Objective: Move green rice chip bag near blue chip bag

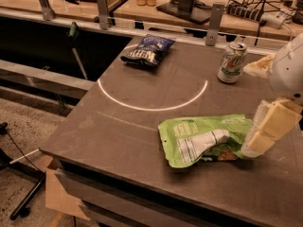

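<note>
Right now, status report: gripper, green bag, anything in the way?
Gripper at right end of green bag. Bag lies flat, apart from blue bag at far edge. Soda can stands off right.

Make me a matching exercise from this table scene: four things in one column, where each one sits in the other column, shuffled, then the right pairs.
Things
1. green bag
2. blue bag
3. can
4. gripper

Places
A. standing upright at the far right of the table
B. at the right edge of the view, by the green bag's right end
C. lying flat on the near side of the table, in front of the white arc
D. lying at the far side of the table, beyond the white arc

Pairs: 1-C, 2-D, 3-A, 4-B
</note>
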`<state>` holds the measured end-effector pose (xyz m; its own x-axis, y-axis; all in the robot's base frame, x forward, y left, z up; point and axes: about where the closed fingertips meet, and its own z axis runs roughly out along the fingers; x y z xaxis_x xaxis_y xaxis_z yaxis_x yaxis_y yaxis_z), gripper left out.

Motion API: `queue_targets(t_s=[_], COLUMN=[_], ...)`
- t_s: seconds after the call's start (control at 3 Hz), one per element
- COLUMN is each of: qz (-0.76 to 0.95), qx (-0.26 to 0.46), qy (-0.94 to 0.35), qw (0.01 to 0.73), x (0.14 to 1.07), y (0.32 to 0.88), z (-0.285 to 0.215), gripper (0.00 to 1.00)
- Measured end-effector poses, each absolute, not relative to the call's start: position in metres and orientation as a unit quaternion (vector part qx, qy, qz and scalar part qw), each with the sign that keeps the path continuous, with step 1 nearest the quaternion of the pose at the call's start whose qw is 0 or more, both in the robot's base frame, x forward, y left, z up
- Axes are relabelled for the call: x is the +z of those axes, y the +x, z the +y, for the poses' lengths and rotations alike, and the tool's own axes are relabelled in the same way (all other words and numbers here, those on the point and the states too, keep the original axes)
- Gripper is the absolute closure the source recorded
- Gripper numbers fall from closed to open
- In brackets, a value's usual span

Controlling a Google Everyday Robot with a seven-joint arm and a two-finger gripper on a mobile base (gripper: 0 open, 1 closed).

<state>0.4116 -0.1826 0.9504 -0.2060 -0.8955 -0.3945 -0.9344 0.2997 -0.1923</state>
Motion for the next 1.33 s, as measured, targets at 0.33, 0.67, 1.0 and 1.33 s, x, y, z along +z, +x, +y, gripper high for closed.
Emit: queue_targets(t_s=[0.33,0.67,1.0,1.33], qz=[0.757,0.726,0.716,0.720], qx=[0.108,0.146,0.144,0.136], qy=[-0.584,-0.596,-0.606,-0.597], qw=[0.274,0.311,0.316,0.327], x=[0.927,0.908,0.911,0.909], y=[0.410,0.411,0.410,0.411], z=[-0.167,-0.152,-0.149,-0.149], gripper=[0.00,0.00,0.00,0.00])
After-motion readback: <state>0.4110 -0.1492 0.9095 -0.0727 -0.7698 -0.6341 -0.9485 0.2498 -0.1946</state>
